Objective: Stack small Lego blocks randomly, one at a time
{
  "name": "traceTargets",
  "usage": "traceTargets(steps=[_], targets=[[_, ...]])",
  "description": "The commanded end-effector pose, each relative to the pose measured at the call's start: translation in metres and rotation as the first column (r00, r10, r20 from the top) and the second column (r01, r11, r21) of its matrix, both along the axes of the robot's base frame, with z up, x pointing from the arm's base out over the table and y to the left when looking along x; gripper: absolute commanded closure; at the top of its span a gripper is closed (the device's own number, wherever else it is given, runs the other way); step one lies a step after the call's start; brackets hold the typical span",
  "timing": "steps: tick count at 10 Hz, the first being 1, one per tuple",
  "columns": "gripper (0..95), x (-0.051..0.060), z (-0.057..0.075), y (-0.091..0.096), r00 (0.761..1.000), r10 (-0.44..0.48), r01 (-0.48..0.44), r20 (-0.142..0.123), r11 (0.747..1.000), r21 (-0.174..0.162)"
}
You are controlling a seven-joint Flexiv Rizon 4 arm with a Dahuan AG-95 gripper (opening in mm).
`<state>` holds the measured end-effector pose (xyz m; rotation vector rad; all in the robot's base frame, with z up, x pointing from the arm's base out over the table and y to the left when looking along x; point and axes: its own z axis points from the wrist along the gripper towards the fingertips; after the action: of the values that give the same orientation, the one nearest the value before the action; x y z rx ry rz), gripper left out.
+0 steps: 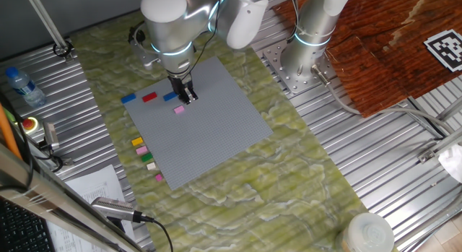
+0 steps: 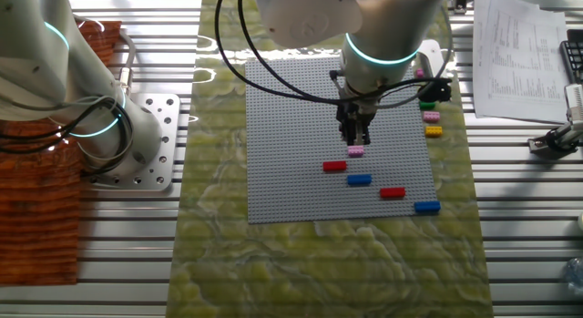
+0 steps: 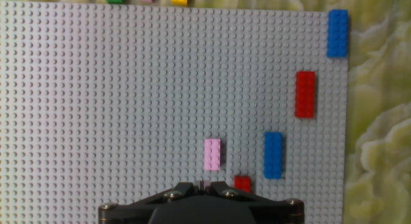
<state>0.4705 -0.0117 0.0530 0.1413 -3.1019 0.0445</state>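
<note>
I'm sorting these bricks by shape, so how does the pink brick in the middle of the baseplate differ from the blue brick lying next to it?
The pink brick is pale pink; the blue brick is a saturated blue. The pink brick is shorter, the blue one clearly longer. In the other fixed view, the pink brick sits just below the gripper, the blue one further off. Both are equally narrow and lie flat and parallel on the grey baseplate.

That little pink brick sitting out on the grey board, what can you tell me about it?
The pink brick is a small oblong of glossy plastic with two rows of studs on top. It lies flat on the grey studded baseplate, alone and unstacked, beside a longer blue brick. The gripper hangs just above it without touching.
</note>
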Motion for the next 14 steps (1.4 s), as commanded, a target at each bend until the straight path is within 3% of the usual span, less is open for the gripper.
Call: traceTargets(steps=[1,7,10,14], targets=[[95.0,-0.0007,0.0011,0.0001,1.000,0.002,-0.002,0.002,1.000,-0.002],[95.0,-0.0006,0.0013,0.0002,1.000,0.016,-0.016,0.004,1.000,-0.008],[95.0,-0.0008,0.0018,0.0003,1.000,-0.002,0.002,0.008,1.000,0.020],[95.0,-0.0007,0.0021,0.0011,1.000,-0.023,0.024,0.002,1.000,-0.003]])
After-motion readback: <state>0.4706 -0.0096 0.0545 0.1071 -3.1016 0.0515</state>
